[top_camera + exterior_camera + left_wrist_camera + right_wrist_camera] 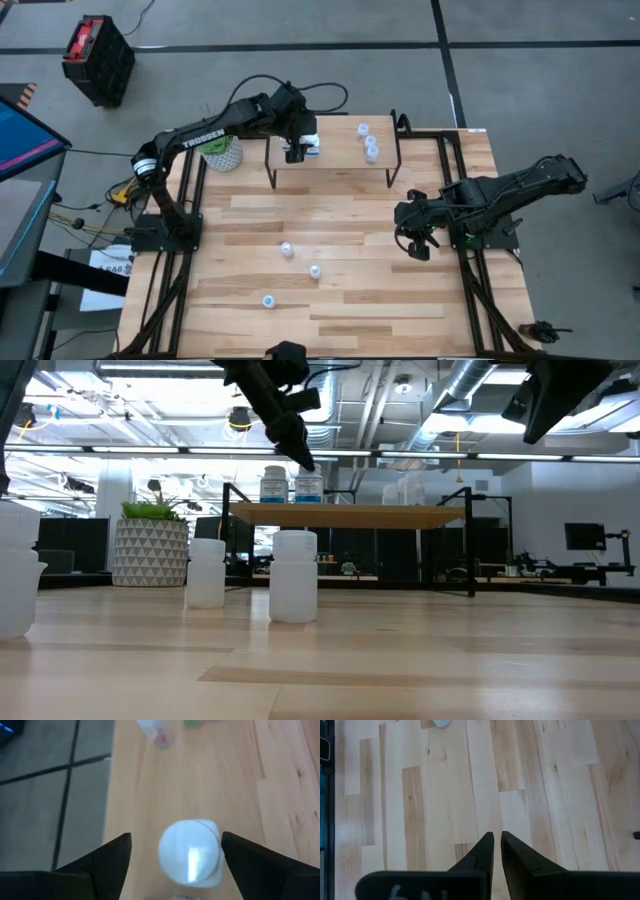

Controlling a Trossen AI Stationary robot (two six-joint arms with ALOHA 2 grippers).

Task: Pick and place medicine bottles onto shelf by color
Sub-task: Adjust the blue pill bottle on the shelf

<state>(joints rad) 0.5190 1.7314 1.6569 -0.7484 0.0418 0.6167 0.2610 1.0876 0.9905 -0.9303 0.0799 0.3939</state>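
The whole light wood-plank tabletop (pixel 330 235) is viewed from directly overhead. A level view is taken at table height, facing the small raised light-wood shelf (pixel 350 515), which both share. Wrist views are aimed downward, close.

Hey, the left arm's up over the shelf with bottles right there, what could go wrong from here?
The left gripper hangs open over a bottle on the shelf; moving sideways, its fingers might topple that bottle or the one beside it. Three white bottles stand loose on the table, where a low pass could knock them.
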